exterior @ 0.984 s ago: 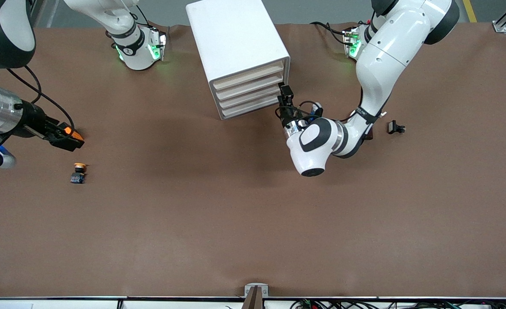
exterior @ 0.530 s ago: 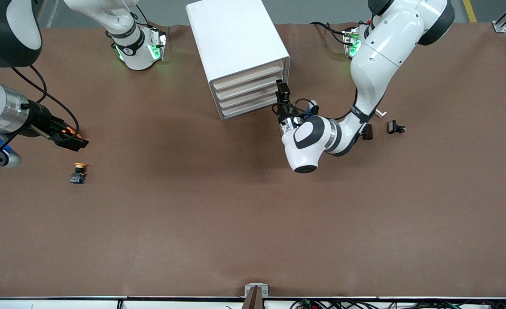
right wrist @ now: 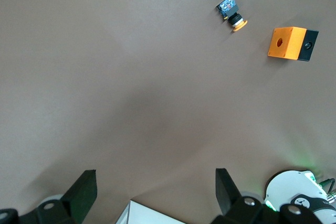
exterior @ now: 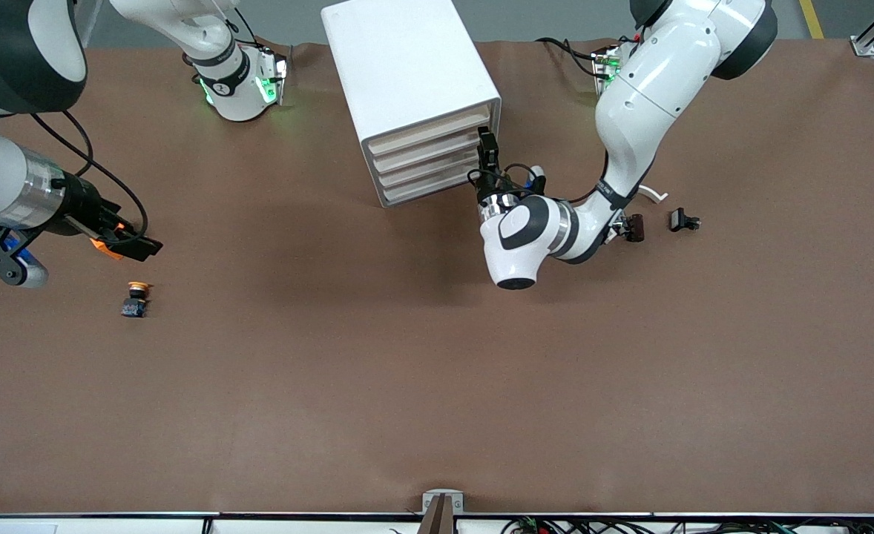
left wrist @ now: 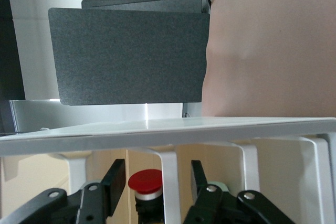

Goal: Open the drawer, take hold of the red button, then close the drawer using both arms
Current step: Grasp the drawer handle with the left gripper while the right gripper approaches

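Observation:
The white cabinet [exterior: 407, 67] stands at the table's far middle, and its front has open compartments. My left gripper [exterior: 486, 141] is at the front's corner toward the left arm's end, fingers pointing at it. In the left wrist view the left gripper [left wrist: 157, 174] is open. The red-capped button [left wrist: 145, 180] shows between its fingers without touching them, inside an open beige compartment beside a white rib. The button is hidden in the front view. My right gripper [exterior: 139, 248] is open and empty over the table, also seen in the right wrist view [right wrist: 155, 182].
An orange-and-black cube [right wrist: 291, 43] lies under the right gripper [exterior: 103, 245]. A yellow-capped button [exterior: 135, 298] lies nearer the camera and also shows in the right wrist view [right wrist: 232, 14]. Small dark parts [exterior: 683, 220] [exterior: 636, 226] lie beside the left arm.
The left gripper has moved closer to the cabinet. The right gripper has shifted a little toward the table's middle.

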Robot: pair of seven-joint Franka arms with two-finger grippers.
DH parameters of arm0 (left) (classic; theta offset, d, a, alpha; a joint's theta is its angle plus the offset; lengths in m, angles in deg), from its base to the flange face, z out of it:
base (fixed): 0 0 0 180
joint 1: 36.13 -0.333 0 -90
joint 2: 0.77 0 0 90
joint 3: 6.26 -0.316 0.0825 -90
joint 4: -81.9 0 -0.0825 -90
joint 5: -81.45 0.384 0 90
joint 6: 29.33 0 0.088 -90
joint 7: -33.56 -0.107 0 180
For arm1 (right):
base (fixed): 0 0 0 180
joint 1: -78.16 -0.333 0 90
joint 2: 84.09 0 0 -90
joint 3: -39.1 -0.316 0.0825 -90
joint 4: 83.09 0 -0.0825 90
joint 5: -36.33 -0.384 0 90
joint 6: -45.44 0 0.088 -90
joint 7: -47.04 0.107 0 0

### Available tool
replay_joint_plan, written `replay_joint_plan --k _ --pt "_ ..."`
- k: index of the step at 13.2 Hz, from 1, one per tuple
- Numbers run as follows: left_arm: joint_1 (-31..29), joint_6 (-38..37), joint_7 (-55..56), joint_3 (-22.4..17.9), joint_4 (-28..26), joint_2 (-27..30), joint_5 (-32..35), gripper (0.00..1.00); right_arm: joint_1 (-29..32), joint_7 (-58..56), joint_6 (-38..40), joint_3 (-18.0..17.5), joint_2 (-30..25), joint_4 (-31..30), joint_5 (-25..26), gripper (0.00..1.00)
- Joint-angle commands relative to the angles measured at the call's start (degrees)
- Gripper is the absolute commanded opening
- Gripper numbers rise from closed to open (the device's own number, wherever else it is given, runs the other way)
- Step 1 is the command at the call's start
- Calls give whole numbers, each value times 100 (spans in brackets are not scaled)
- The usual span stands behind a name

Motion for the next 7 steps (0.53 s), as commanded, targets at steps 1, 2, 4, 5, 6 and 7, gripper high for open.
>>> replay_joint_plan --k 1,2,4,5,6,7 --pt "97 -82 118 14 5 -15 -154 55 -91 286 13 38 -66 3 81 100" --pt "97 -82 118 14 5 -50 -163 54 -152 314 13 38 -66 3 142 100" --pt "141 -82 118 5 14 -68 -172 43 -205 357 13 38 -66 3 196 100" --pt "176 -82 118 5 14 -77 -172 36 -197 358 13 38 -66 3 196 100" --pt "185 -82 118 5 23 -77 -172 25 -205 358 13 38 -66 3 196 100" --pt "185 -82 118 -3 40 -77 -172 13 -206 366 13 38 -66 3 196 100"
